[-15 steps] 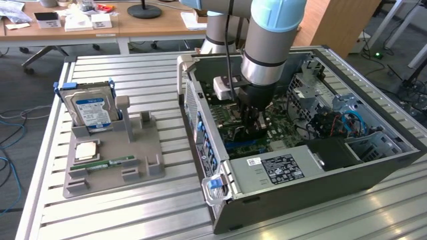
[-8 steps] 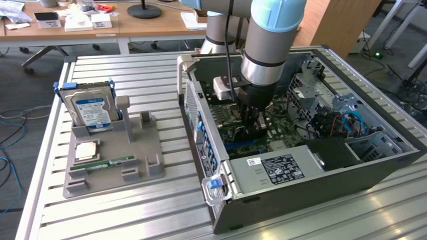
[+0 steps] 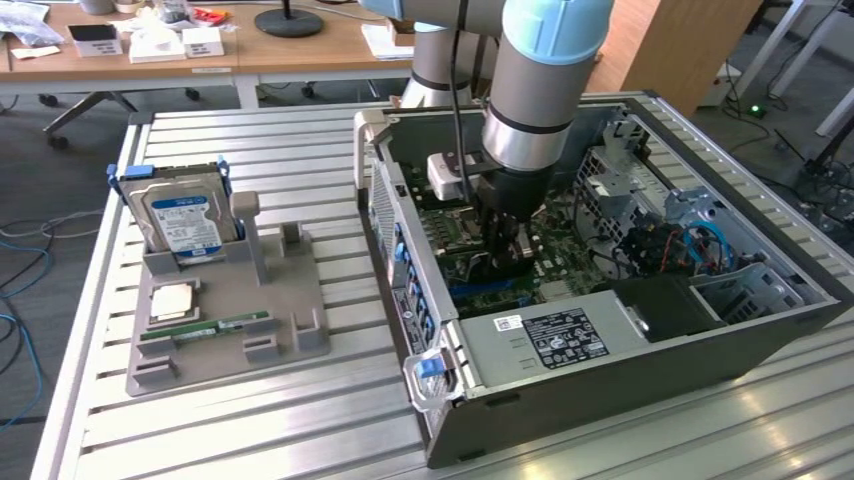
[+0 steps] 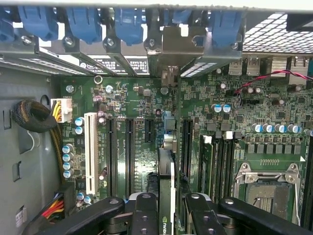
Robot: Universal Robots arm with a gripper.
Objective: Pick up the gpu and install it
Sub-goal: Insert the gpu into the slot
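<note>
Exterior view: the hand (image 3: 505, 245) is reaching into the open computer case (image 3: 641, 370) at centre frame; wrist view: its fingers (image 4: 145, 215) are clamping the gpu (image 4: 165, 181) edge-on over the motherboard (image 4: 139, 147), where keeping the card upright, square to its slot and pressed evenly looks key.

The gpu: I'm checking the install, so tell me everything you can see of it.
The gpu appears edge-on in the wrist view: a thin dark card with a green logo on its edge. It stands upright between the fingers of the gripper, inside the open computer case, over the slots of the green motherboard.
</note>
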